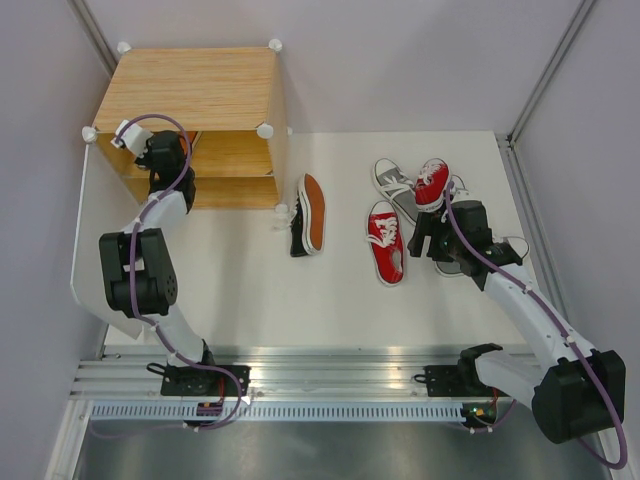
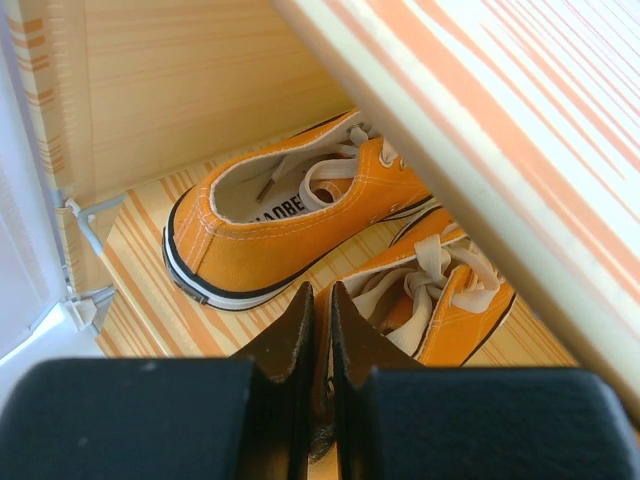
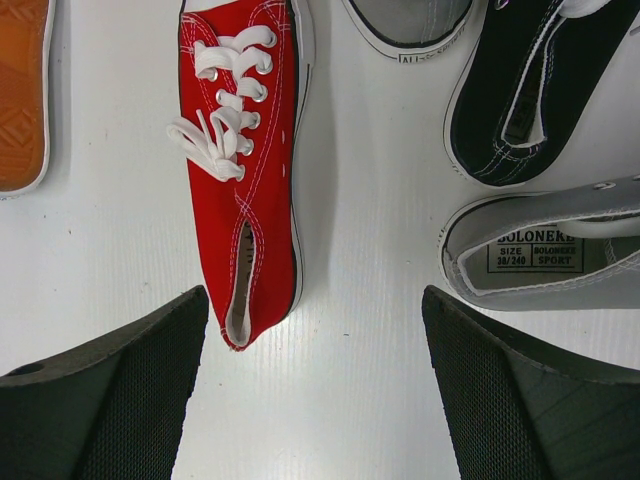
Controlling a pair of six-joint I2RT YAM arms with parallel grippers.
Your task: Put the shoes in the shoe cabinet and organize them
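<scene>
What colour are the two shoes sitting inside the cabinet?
Both shoes are orange with whitish laces; the left wrist view shows them best.

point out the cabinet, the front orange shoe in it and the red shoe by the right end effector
cabinet [image 1: 190,88]: top view, wood top
front orange shoe [image 2: 457,327]: left wrist view, canvas side
red shoe [image 3: 268,170]: right wrist view, canvas beside the laces
</scene>
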